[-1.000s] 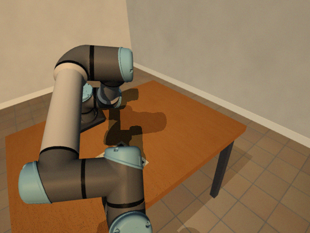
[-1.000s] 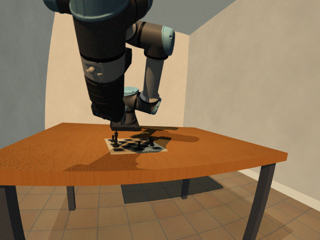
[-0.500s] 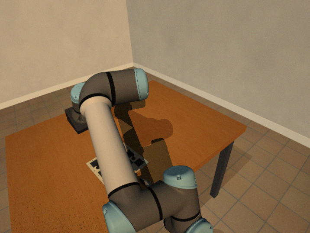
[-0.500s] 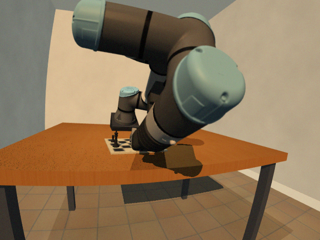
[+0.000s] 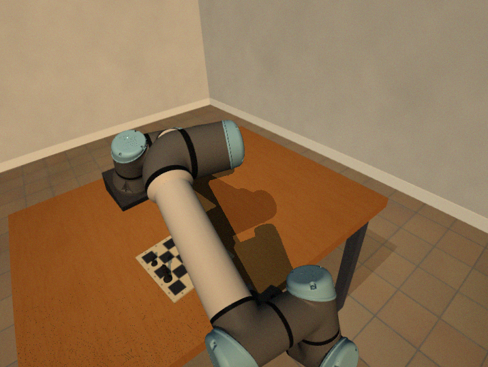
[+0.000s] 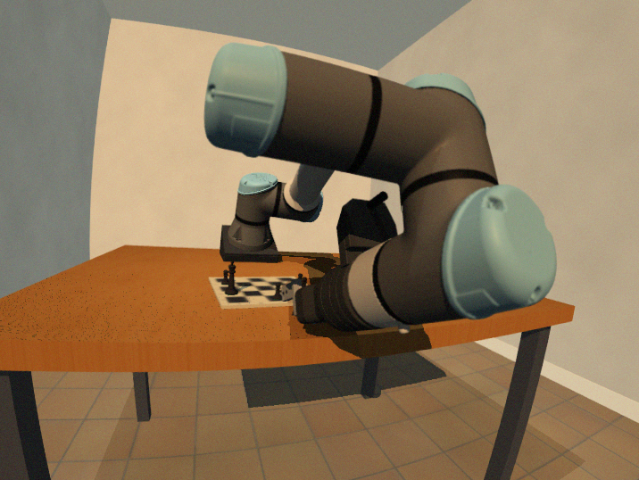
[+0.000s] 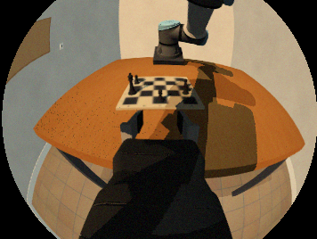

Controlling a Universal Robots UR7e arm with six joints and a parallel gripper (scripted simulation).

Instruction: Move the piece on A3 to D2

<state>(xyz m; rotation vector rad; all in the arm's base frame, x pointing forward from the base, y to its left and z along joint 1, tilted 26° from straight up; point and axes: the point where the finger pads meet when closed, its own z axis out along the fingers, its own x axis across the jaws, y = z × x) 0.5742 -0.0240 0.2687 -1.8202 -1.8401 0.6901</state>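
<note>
A small chessboard [image 5: 146,263] [image 6: 246,301] [image 7: 128,102] lies on the orange table [image 5: 78,237] [image 6: 128,304] [image 7: 77,120]. Several dark pieces stand upright on it. Two stand close together at one corner [image 6: 230,281] [image 7: 134,83]. One stands near the middle [image 6: 278,291] [image 7: 161,96] and one toward the right side [image 7: 187,86]. The edge labels are too small to read, so I cannot tell which piece is on A3. My gripper [image 7: 159,117] [image 6: 295,300] is open and empty. It lies almost level, low over the table just before the board's near edge, pointing at the board. In the top view the arm hides it.
The robot base [image 5: 126,185] [image 6: 246,242] [image 7: 166,50] stands on the table behind the board. The forearm [image 5: 201,244] crosses over the board's right half in the top view. The wrist joints [image 6: 413,216] hang near the table's front edge.
</note>
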